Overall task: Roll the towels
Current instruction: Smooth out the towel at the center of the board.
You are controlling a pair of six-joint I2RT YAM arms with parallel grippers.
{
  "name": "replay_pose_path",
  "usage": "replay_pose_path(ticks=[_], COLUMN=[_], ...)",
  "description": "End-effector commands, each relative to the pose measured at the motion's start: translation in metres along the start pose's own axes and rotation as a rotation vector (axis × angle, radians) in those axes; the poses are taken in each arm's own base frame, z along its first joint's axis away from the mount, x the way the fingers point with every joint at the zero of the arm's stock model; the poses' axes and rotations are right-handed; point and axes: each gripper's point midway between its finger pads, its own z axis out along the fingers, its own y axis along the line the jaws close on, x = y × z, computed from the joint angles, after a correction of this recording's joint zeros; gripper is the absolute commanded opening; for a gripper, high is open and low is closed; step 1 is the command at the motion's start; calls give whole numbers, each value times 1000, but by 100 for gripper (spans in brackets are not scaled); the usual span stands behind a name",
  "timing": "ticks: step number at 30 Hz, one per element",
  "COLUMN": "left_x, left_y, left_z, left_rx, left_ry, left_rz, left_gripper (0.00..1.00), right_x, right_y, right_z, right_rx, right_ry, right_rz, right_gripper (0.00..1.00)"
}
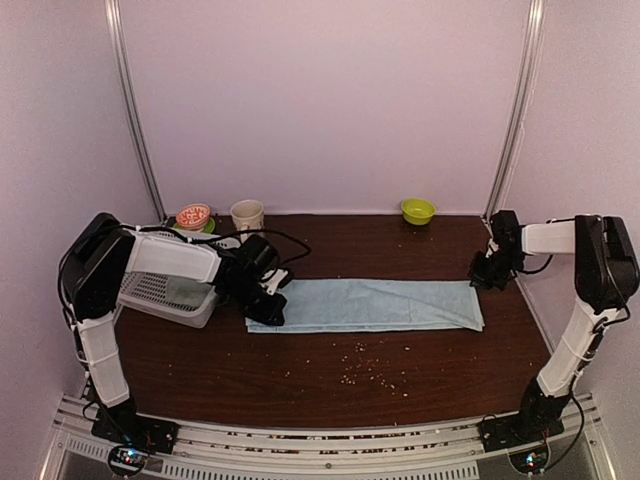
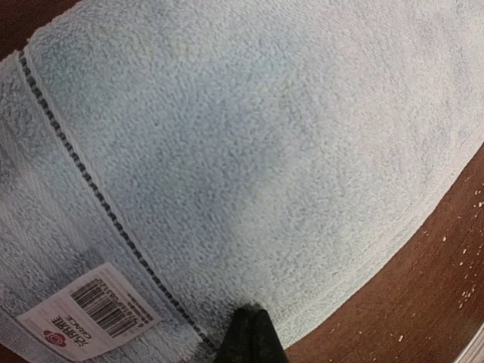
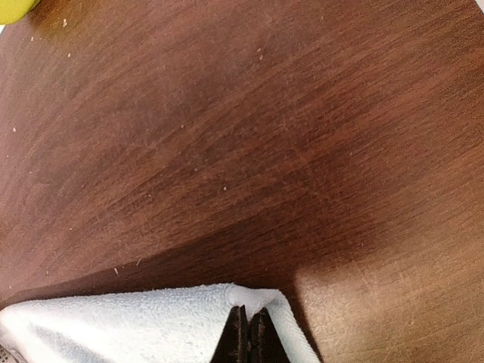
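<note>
A light blue towel (image 1: pixel 370 305) lies flat as a long folded strip across the middle of the table. My left gripper (image 1: pixel 270 305) is at its left end. In the left wrist view its fingers (image 2: pixel 249 333) are shut, their tips pressed into the towel (image 2: pixel 249 136) close to its near edge, beside a barcode label (image 2: pixel 87 314). My right gripper (image 1: pixel 490 275) is at the far right corner. In the right wrist view it (image 3: pixel 248 325) is shut on a small pucker of the towel corner (image 3: pixel 151 321). No panda towel shows clearly.
A white mesh basket (image 1: pixel 160 295) stands under the left arm, left of the towel. A paper cup (image 1: pixel 247 213), an orange-lidded tub (image 1: pixel 193 216) and a green bowl (image 1: pixel 418 210) stand along the back wall. Crumbs (image 1: pixel 365 365) lie in front of the towel.
</note>
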Motion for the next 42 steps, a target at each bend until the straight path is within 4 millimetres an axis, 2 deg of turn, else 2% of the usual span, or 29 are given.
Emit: replay_pose_path(ticks=[1, 7, 8, 11, 13, 14, 18, 20, 23, 25, 28, 32, 36, 39, 42], left_x=[48, 55, 56, 56, 52, 49, 32, 22, 4, -7, -25, -45, -69, -83, -77], left_y=[8, -2, -4, -9, -13, -16, -28, -35, -45, -44, -38, -26, -30, -33, -25], left_z=[16, 21, 22, 21, 16, 12, -11, -28, -57, -73, -84, -75, -54, -37, -13], left_rx=[-24, 5, 12, 31, 46, 51, 75, 89, 97, 68, 5, -64, -49, -34, -54], left_ry=[146, 169, 175, 176, 164, 155, 109, 79, 9, -38, -82, -101, -112, -118, -67], left_rz=[-1, 20, 20, 25, 26, 28, 43, 52, 64, 49, -15, -89, -89, -68, -67], left_gripper=[0, 0, 0, 0, 0, 4, 41, 50, 57, 59, 57, 50, 47, 47, 45], right_x=[-16, -25, -26, -26, -27, -28, -35, -40, -37, -27, 4, 50, 89, 100, 103], right_y=[-14, -20, -21, -20, -19, -19, -14, -5, 16, 34, 70, 103, 106, 102, 96], right_z=[-1, 4, 5, 5, 1, -2, -24, -46, -71, -83, -87, -78, -54, -46, -46], right_rx=[69, 121, 124, 122, 121, 121, 116, 96, 48, -14, -147, -237, -242, -246, -239], right_ry=[-8, 24, 29, 48, 41, 33, -15, -70, -131, -162, -166, -120, -37, -27, -31], right_rz=[-4, 2, 2, -3, -5, -4, -4, -11, -41, -64, -110, -186, -198, -172, -163], right_gripper=[0, 2, 7, 33, 45, 49, 57, 59, 59, 57, 53, 49, 48, 48, 48])
